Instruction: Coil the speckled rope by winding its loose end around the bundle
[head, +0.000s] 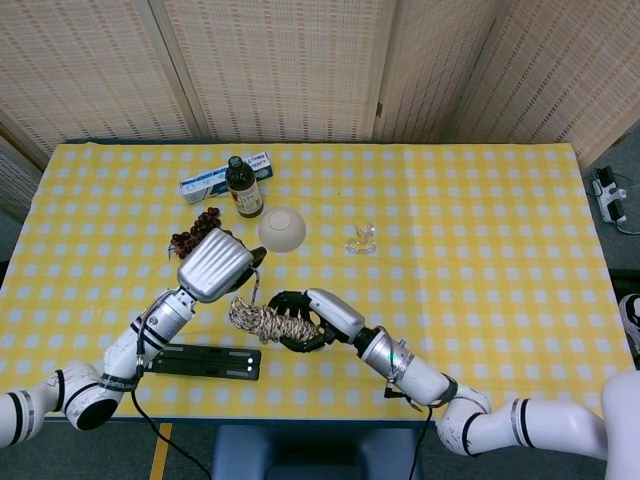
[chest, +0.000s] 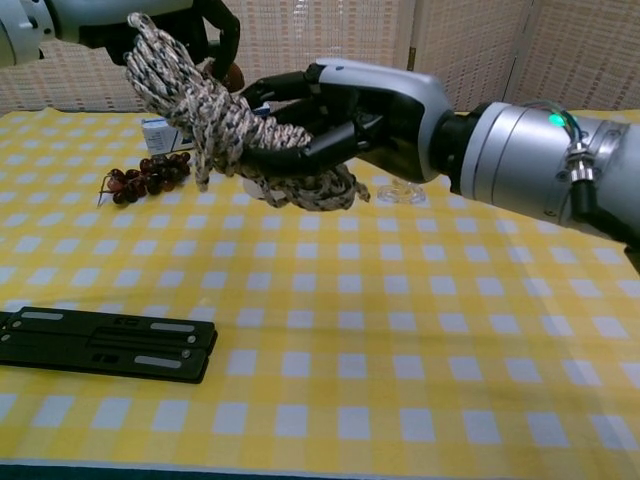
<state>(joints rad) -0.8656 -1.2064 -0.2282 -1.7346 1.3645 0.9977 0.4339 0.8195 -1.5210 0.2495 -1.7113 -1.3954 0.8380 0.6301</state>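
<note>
— Our right robot hand (chest: 350, 110) is what we see first: it holds the speckled rope (chest: 235, 135) bundle up off the worktop (head: 480, 230), dark fingers (chest: 290, 150) wrapped around the coils from the side.

— And the left robot hand (head: 218, 265)?

— We see it just above and beside the bundle's far end. In the chest view part of its pale arm and its dark fingers show, at the top edge, right against the rope. It is pinching the strand.

— Where does the bundle sit overall?

— We make it out slanting up to the left between the two hands, over the front-left part of the yellow checked cloth. In the head view it hangs just behind the black bar (head: 200, 360) that lies flat near the front edge. A few loose loops droop from the underside.

— What else do we have on the worktop?

— Behind the hands we find a bunch of dark grapes (chest: 145, 178), a brown bottle (head: 243, 187) with a blue-and-white box (head: 210, 180) beside it, an upturned white bowl (head: 283, 228), and a small clear glass piece (head: 361, 238) to its right.
</note>
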